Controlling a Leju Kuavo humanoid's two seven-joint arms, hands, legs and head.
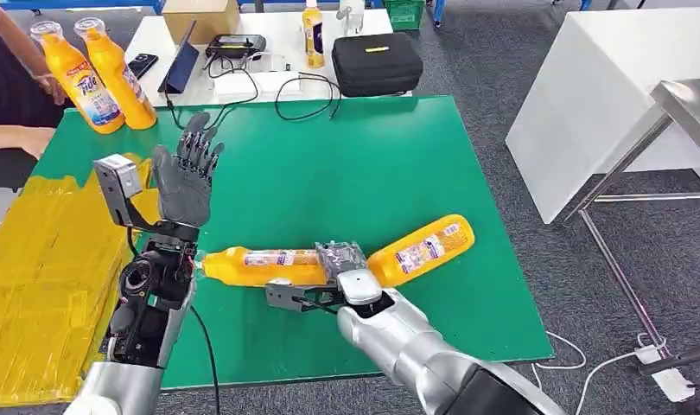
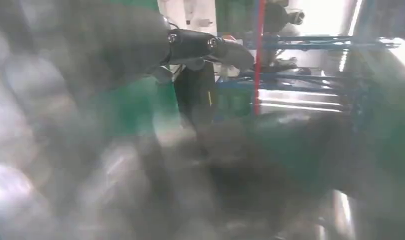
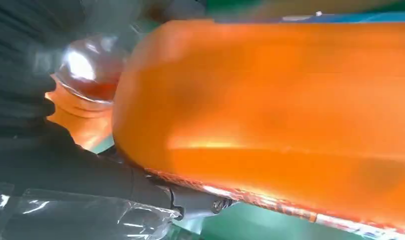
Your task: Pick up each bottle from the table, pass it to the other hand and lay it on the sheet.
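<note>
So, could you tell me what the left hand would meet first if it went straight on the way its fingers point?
Probably nothing near; the left hand is raised, so it would pass above the black cable on the white table's near edge.

1. A robotics lab or test workshop is showing here: a green work table [image 1: 372, 164] is standing on grey carpet-tile flooring [image 1: 502, 60].
2. A white bench [image 1: 269, 39] behind it is carrying a black zip case [image 1: 377, 62], a handheld controller [image 1: 235, 45], a tablet [image 1: 181, 60] and loose black cables [image 1: 308, 99].
3. A white power strip [image 1: 666, 376] is lying on the floor with white cords running to it.
4. Blue metal shelving [image 2: 300, 65] is appearing in the left wrist view, and a white cabinet [image 1: 588, 95] is standing beside a steel-framed table [image 1: 666, 130].
</note>
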